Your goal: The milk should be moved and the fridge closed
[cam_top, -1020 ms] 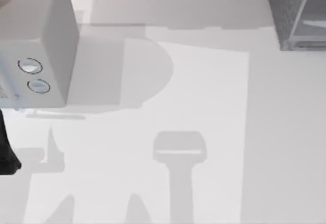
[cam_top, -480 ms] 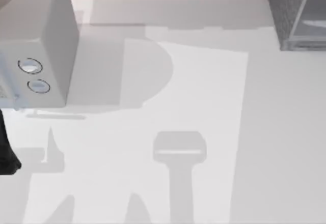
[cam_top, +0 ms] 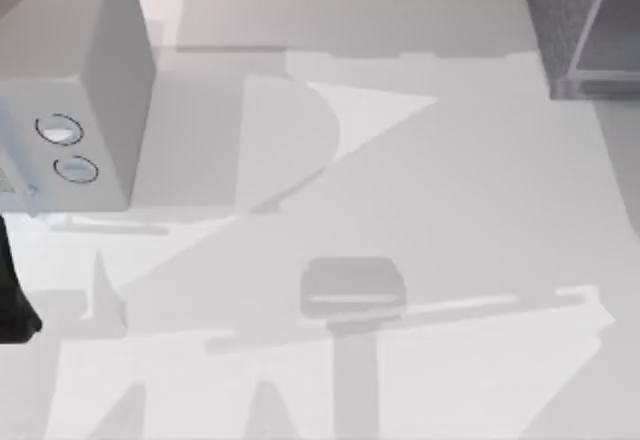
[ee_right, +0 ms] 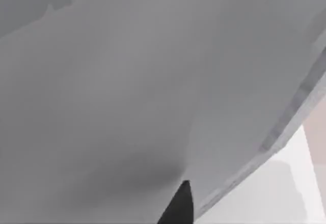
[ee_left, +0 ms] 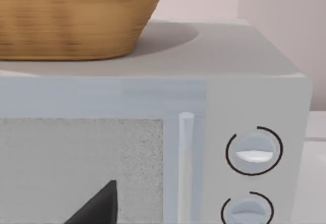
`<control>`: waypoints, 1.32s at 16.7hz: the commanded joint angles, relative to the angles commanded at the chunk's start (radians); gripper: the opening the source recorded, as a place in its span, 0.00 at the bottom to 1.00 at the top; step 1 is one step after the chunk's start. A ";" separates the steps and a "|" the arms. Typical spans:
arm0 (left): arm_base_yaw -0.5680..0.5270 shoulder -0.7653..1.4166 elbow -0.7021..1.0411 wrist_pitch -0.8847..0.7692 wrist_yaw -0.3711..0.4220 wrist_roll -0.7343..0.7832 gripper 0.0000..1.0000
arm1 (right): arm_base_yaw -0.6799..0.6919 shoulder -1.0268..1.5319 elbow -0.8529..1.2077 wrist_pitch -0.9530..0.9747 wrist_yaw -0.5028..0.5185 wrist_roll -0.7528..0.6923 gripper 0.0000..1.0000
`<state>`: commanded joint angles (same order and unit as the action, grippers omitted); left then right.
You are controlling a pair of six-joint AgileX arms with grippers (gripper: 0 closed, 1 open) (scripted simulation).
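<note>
The fridge (cam_top: 560, 20) is the dark grey speckled cabinet with a pale edge frame at the table's far right corner in the top view. In the right wrist view a flat grey panel (ee_right: 127, 91) with a pale edge strip (ee_right: 285, 127) lies very close to the camera. A dark part of my right gripper (ee_right: 178, 203) rests right against that panel. My left arm (cam_top: 12, 300) is parked at the table's left edge. A dark tip of my left gripper (ee_left: 97, 206) hangs in front of the microwave door. The milk is out of view.
A light grey microwave (cam_top: 90, 80) with two round dials (ee_left: 253, 151) stands at the far left. A wicker basket (ee_left: 71, 15) sits on top of it. Broad shadows lie across the white table (cam_top: 330, 380).
A wide shadow has swept from the right over the middle of the table. The fridge's inner panel now looks darker and more even. My left arm has not moved.
</note>
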<state>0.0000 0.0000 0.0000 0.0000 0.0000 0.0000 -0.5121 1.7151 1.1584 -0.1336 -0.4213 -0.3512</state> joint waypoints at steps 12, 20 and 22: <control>0.000 0.000 0.000 0.000 0.000 0.000 1.00 | 0.484 -0.096 -0.160 0.185 0.376 0.327 1.00; 0.000 0.000 0.000 0.000 0.000 0.000 1.00 | 0.473 0.017 -0.047 0.152 0.384 0.319 1.00; 0.000 0.000 0.000 0.000 0.000 0.000 1.00 | 0.471 0.096 0.069 0.137 0.385 0.324 1.00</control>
<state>0.0000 0.0000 0.0000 0.0000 0.0000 0.0000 -0.0415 1.8114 1.2271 0.0039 -0.0360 -0.0276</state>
